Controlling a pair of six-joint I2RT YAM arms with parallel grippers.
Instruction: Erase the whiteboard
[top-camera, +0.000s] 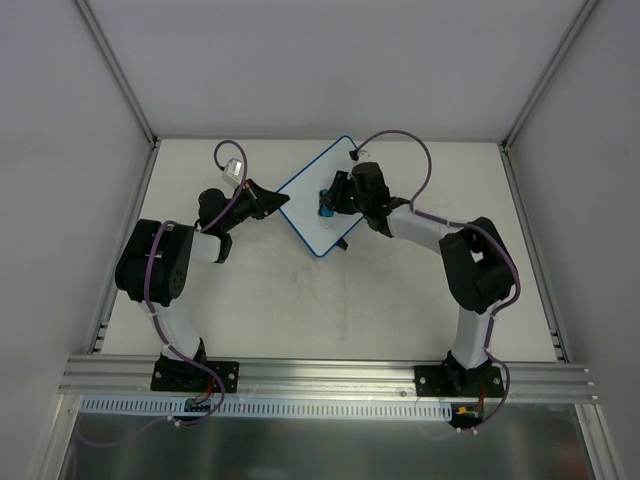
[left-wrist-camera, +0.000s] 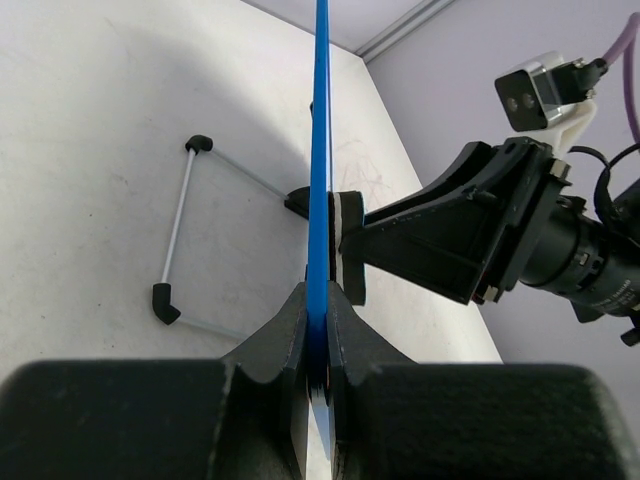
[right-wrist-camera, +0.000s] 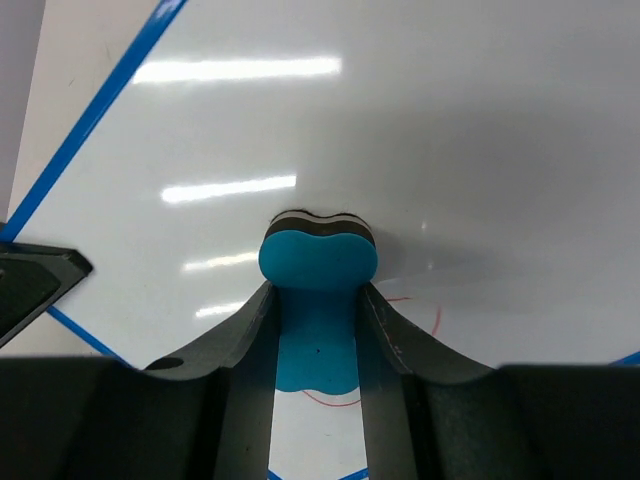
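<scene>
The whiteboard (top-camera: 310, 205) is white with a thin blue rim and sits turned like a diamond at the back middle of the table. My left gripper (top-camera: 281, 199) is shut on its left edge; the left wrist view shows the blue rim (left-wrist-camera: 319, 180) edge-on between the jaws. My right gripper (top-camera: 328, 205) is shut on a small blue eraser (right-wrist-camera: 318, 262), whose felt face presses on the board (right-wrist-camera: 400, 130). Faint red scribbles (right-wrist-camera: 425, 310) show beside and under the eraser. The right gripper and eraser also show in the left wrist view (left-wrist-camera: 350, 250).
A thin wire stand with black feet (left-wrist-camera: 172, 225) sticks out behind the board on the table. Grey enclosure walls and metal posts (top-camera: 125, 80) ring the table. An aluminium rail (top-camera: 320, 375) runs along the near edge by the arm bases.
</scene>
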